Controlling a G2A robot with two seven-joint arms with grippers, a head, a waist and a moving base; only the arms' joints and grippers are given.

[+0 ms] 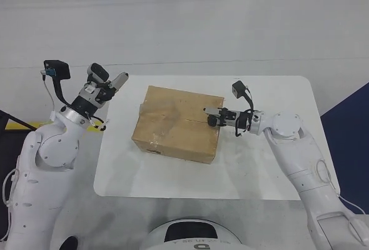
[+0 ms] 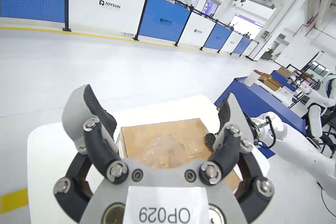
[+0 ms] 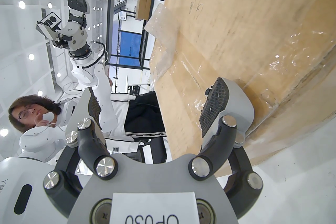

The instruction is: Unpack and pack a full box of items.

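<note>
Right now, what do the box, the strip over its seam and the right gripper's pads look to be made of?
Box: brown cardboard, matte, creased and scuffed, with a small tear in its top.
Strip: clear plastic tape, glossy, wrinkled, catching glints.
Right gripper pads: black with a dimpled grid texture, probably rubber, though the look alone leaves that open.

a white table (image 1: 253, 175) with rounded corners carries one closed cardboard box (image 1: 175, 131), taped along its seam, lying flat near the table's middle.
</note>
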